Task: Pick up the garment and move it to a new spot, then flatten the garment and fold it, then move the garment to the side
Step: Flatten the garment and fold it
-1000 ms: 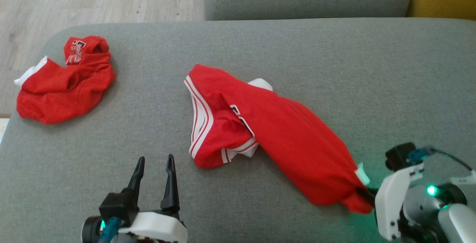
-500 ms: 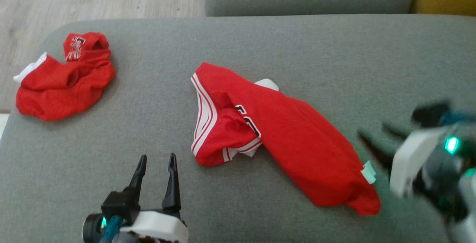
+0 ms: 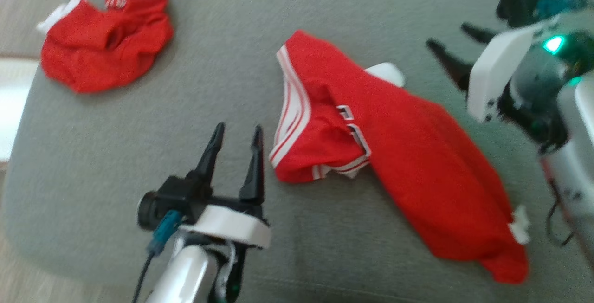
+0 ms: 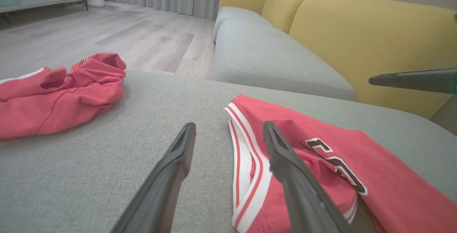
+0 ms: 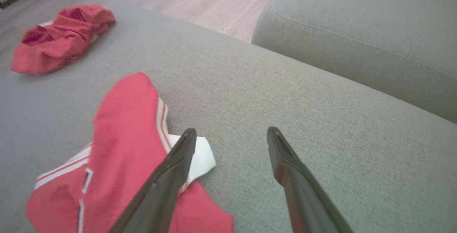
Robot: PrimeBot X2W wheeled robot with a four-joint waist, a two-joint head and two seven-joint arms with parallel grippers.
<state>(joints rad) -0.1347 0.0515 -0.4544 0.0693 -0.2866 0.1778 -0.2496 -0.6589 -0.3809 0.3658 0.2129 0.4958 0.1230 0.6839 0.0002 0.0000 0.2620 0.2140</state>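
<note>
On the grey cushion (image 3: 116,122): the red garment (image 3: 417,164) I am to handle lies crumpled and stretched on a diagonal, with its white striped trim (image 3: 290,112) toward my left and a white tag (image 3: 519,224) at its near right end.
Left end effector (image 3: 238,129): released, fingers spread with nothing between them, hovering just beside the striped trim. In my left wrist view one finger (image 4: 285,161) overlaps the trim, and I cannot tell whether it touches.
Right end effector (image 3: 446,35): released, fingers apart and empty, above the cushion past the garment's far right side, near its white fold (image 3: 387,72). In my head view it is clear of the fabric.
Second red garment (image 3: 102,38): bunched at the cushion's far left corner, well apart from mine.
Beyond the cushion: another grey seat (image 5: 375,29), a yellow sofa back (image 4: 375,36) and pale wooden floor (image 4: 142,40).
</note>
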